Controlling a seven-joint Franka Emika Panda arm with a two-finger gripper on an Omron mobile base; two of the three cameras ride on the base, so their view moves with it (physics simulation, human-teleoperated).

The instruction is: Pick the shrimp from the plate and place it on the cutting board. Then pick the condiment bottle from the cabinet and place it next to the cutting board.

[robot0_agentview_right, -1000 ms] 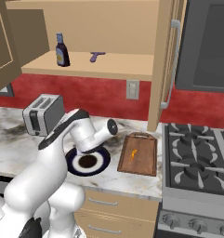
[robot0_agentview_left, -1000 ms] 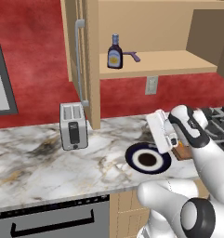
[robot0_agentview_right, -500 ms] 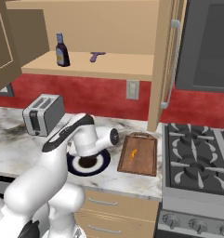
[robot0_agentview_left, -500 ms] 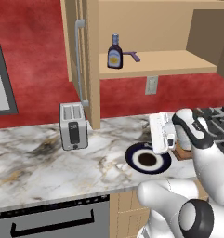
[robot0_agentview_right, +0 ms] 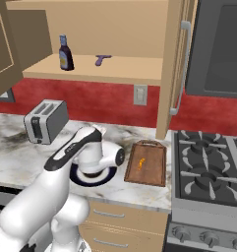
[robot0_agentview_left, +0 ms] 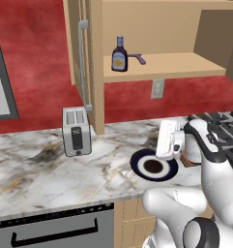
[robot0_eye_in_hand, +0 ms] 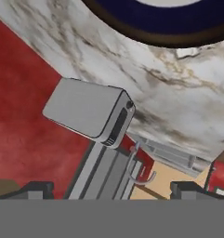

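The shrimp (robot0_agentview_right: 140, 163) lies on the cutting board (robot0_agentview_right: 147, 164), a small orange sliver near its middle. Left of the board sits the plate (robot0_agentview_left: 154, 165) (robot0_agentview_right: 93, 176), its navy rim (robot0_eye_in_hand: 164, 28) at the top of the hand view. My gripper (robot0_agentview_left: 165, 140) (robot0_eye_in_hand: 113, 190) hangs open and empty just above the plate's right side, tilted toward the toaster. The condiment bottle (robot0_agentview_left: 119, 54) (robot0_agentview_right: 65, 53) stands upright on the shelf of the cabinet (robot0_agentview_left: 161, 65) (robot0_agentview_right: 110, 69), well above and apart from the gripper.
A purple utensil (robot0_agentview_left: 137, 59) (robot0_agentview_right: 102, 59) lies on the shelf right of the bottle. A grey toaster (robot0_agentview_left: 76, 131) (robot0_agentview_right: 45, 121) (robot0_eye_in_hand: 90, 111) stands on the marble counter (robot0_agentview_left: 36, 169). The open cabinet door with its bar handle (robot0_agentview_left: 81, 63) hangs above it. The stove (robot0_agentview_right: 208, 172) borders the board.
The hand has shifted slightly right and down, and turned at the wrist. The jaws stay open and empty.
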